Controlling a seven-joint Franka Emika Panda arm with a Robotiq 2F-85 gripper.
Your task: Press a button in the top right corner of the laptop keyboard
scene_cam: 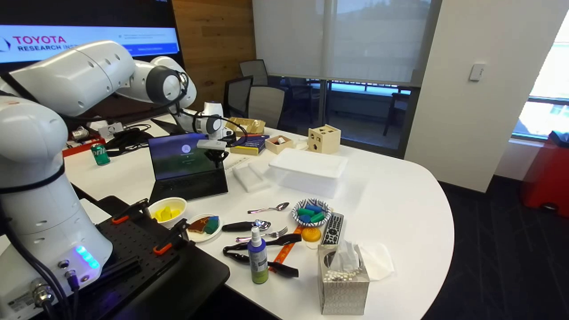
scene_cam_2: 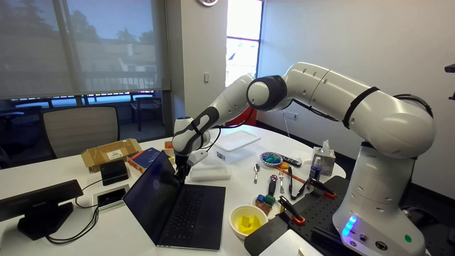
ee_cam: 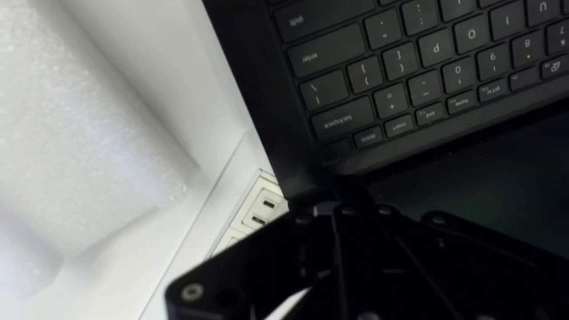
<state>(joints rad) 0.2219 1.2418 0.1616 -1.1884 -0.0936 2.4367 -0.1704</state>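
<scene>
Pressing corner key [ee_cam: 338,149]: I judge the press already done, opening and lifting away left to do; contact I can't confirm;
Gripper [ee_cam: 350,189]: fingers narrowed together; nothing visible between them;
Laptop [scene_cam_2: 179,206]: open below the gripper; hinge corner right by its tips;
Keyboard [ee_cam: 431,51]: top right corner just ahead of the tips in the wrist view; delete key [ee_cam: 368,137] slightly farther off
</scene>
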